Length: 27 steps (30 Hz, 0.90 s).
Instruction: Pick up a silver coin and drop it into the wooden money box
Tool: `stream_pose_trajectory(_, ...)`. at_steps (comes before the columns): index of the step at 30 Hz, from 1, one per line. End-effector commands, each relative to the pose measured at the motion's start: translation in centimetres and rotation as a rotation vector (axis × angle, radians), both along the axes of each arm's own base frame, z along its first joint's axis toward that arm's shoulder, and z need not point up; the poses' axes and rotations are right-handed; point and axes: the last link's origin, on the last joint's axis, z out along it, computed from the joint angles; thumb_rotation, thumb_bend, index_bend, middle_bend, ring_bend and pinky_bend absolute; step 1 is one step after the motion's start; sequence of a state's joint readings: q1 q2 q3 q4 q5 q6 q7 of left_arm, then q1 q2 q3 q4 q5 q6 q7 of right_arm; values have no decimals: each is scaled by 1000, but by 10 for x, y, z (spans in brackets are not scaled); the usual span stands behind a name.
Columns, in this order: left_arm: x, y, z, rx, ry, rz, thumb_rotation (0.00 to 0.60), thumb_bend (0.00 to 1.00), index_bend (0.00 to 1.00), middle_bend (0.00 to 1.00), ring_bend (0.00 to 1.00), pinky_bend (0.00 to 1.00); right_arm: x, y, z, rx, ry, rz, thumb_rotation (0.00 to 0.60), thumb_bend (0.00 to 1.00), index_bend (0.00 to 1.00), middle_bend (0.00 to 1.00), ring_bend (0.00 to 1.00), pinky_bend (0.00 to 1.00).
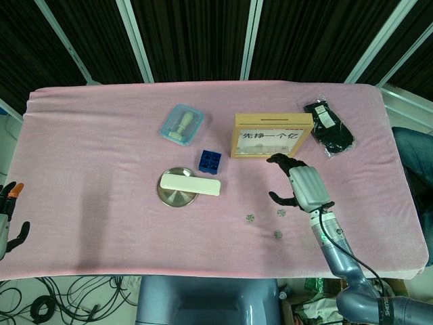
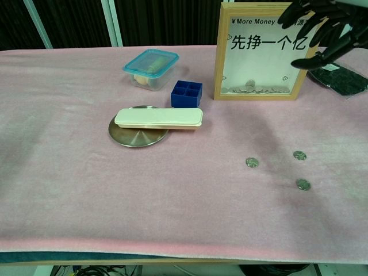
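- Fingers (image 1: 283, 162) of the right hand (image 1: 301, 184) are spread apart and curled slightly downward; nothing is held between them. The hand is raised above the worktop (image 1: 95, 203), just in front of the wooden money box (image 1: 272, 135).
- Three silver coins are laid on the pink cloth near the front edge: the nearest coin (image 2: 303, 184), the left coin (image 2: 252, 163) and the right coin (image 2: 299, 155). All lie flat, apart from one another and untouched by the hand.
- The left hand (image 1: 10, 215) is seen at the worktop's left edge, off the cloth, with fingers parted and nothing held.
- A round metal dish (image 2: 137, 134) is placed left of centre, with a cream rectangular case (image 2: 158, 118) resting across it.
- A blue divided block (image 2: 186, 94) is set just behind the case.
- The money box stands upright; coins are visible at the bottom behind its clear front.
- A clear container with a teal lid (image 2: 151, 69) is placed further back, to the left.
- A black packet (image 1: 329, 126) lies right of the money box.
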<state>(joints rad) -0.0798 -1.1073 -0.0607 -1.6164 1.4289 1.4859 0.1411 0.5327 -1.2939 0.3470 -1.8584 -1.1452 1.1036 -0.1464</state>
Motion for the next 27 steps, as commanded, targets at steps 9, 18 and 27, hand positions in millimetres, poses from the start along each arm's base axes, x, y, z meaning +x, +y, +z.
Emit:
stream_pose_trajectory(9, 0, -1, 0, -1, 2, -4, 600, 403, 69, 41, 0, 0, 8, 1, 16, 71, -180, -23, 600, 164, 241, 182, 255, 294)
stream_pose_trajectory(18, 2, -1, -3, -7, 5, -5, 600, 403, 68, 41, 0, 0, 0, 6, 9, 65, -92, -7, 600, 164, 240, 184, 256, 294)
stream_pose_trajectory(27, 2, -1, -4, -3, 10, -4, 600, 403, 66, 40, 0, 0, -13, 10, 11, 17, -6, -15, 600, 164, 241, 186, 256, 294)
